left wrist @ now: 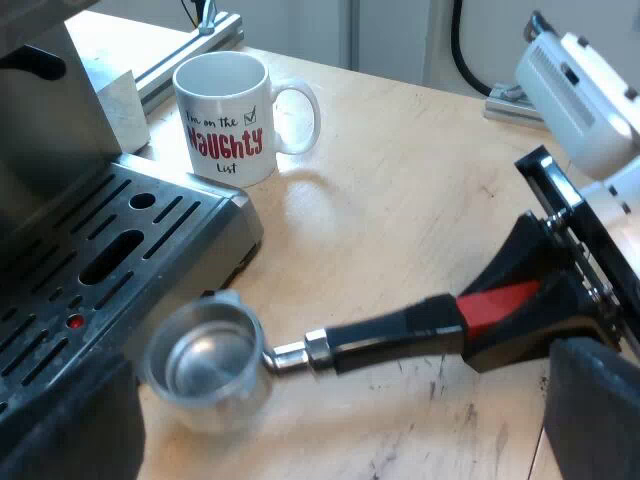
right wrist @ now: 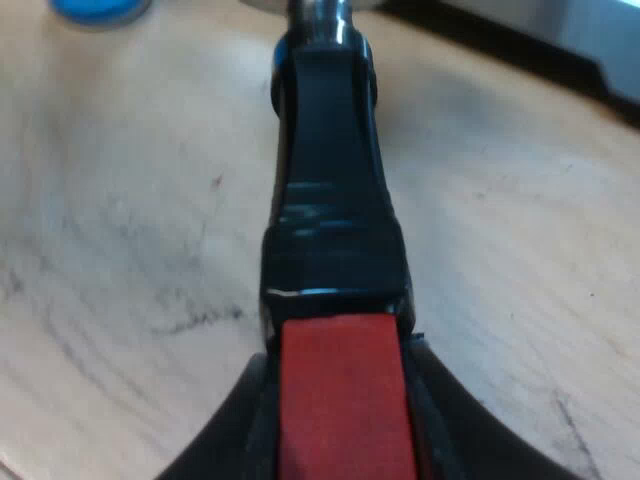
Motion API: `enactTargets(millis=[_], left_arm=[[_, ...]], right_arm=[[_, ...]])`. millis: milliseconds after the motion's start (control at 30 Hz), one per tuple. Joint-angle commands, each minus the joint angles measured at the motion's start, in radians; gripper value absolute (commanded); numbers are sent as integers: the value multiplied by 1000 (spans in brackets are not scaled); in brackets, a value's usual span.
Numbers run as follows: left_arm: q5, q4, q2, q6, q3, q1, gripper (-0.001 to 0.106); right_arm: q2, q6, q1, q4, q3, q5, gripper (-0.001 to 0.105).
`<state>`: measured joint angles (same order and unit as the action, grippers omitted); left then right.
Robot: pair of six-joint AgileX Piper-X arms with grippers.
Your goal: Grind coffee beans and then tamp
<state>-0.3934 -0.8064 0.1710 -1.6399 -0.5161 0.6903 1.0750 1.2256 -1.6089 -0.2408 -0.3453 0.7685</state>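
My right gripper (right wrist: 340,400) pinches the metal holder (left wrist: 385,338) by its red end, basket empty, just beside the espresso machine (left wrist: 120,230); left gripper (left wrist: 335,415) fingers spread, holding nothing; I judge it best to keep the handle level and the pinch firm on the way to grinding.

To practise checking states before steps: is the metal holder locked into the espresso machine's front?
No: the metal holder is loose beside the espresso machine, its red handle end gripped by the right claw.
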Motion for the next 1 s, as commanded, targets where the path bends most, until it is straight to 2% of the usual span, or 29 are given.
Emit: enactTargets(millis=[33,167,233,300,367,400,600,733,1000], left_arm=[[0,4,-2,-8,-7,5,83],[0,4,-2,-8,-7,5,83],[0,4,-2,-8,-7,5,83],[0,4,-2,-8,-7,5,83],[0,4,-2,-8,-7,5,83],[0,4,-2,-8,-7,5,83],[0,4,-2,-8,-7,5,83],[0,4,-2,-8,-7,5,83],[0,4,-2,-8,-7,5,83]], right_arm=[[-12,43,0,75,9,13,0],[-12,49,39,95,23,-25,0],[-12,95,68,105,23,-76,0],[-12,230,118,132,23,-175,0],[-12,282,165,156,23,-262,0],[-12,288,198,165,23,-303,0],[-12,345,300,178,23,-346,0],[-12,393,315,188,38,-370,0],[-12,396,315,241,93,-376,0]])
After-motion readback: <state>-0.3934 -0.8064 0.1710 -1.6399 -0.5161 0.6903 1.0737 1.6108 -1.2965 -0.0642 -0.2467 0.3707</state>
